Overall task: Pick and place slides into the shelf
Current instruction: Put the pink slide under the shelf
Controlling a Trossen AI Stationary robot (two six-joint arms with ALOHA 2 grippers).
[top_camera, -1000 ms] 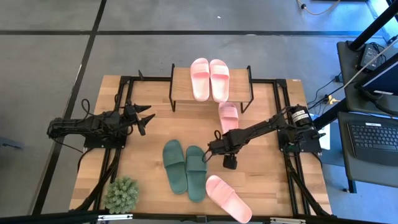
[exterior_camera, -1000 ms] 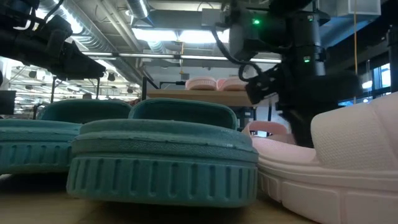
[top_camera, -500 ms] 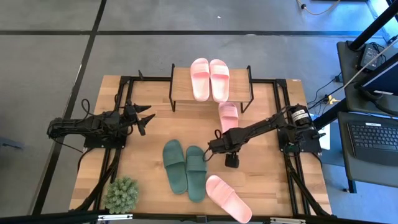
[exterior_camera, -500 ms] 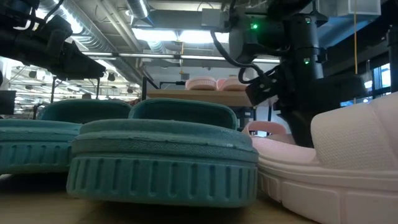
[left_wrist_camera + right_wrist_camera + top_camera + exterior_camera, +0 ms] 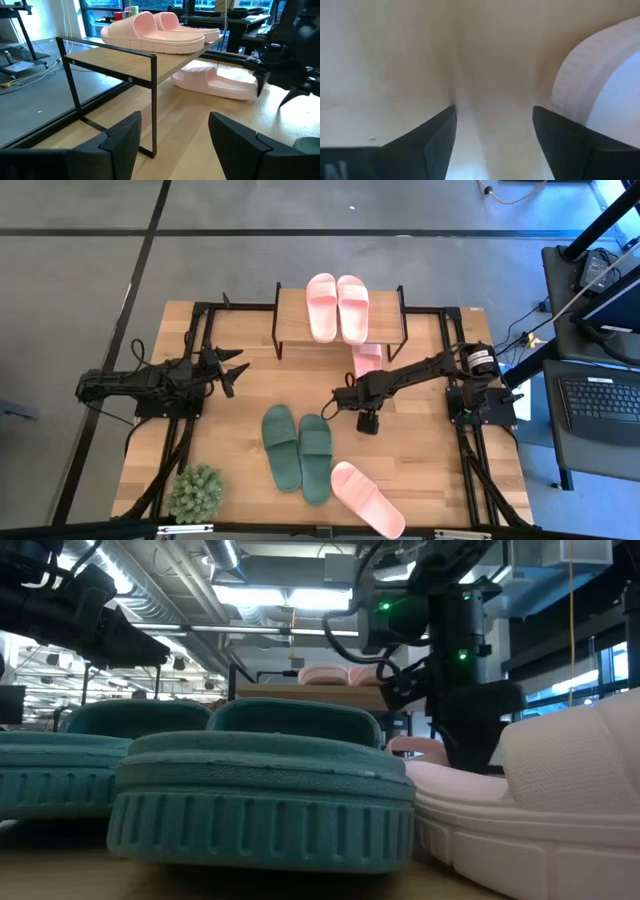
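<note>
The shelf (image 5: 340, 330) stands at the table's far middle, and two pink slides (image 5: 321, 307) (image 5: 352, 308) lie side by side on its top board. A third pink slide (image 5: 367, 361) lies flat on the table, its far end under that board. Two green slides (image 5: 280, 445) (image 5: 316, 457) and another pink slide (image 5: 366, 498) lie nearer the front. My right gripper (image 5: 343, 402) hangs open, pointing down over bare wood just near-left of the third pink slide (image 5: 610, 85). My left gripper (image 5: 238, 372) waits open at the left, facing the shelf (image 5: 150, 65).
A small potted plant (image 5: 196, 492) sits at the near left corner. Black frame rails (image 5: 200, 315) run along the table's sides. Bare wood lies between the green slides and the shelf. Beyond the table's right edge is a desk with a laptop (image 5: 600, 405).
My right gripper has moved toward the table's far edge, away from the green slides and closer to the pink slide in front of the shelf, still pointing down and open. The slides have not moved.
</note>
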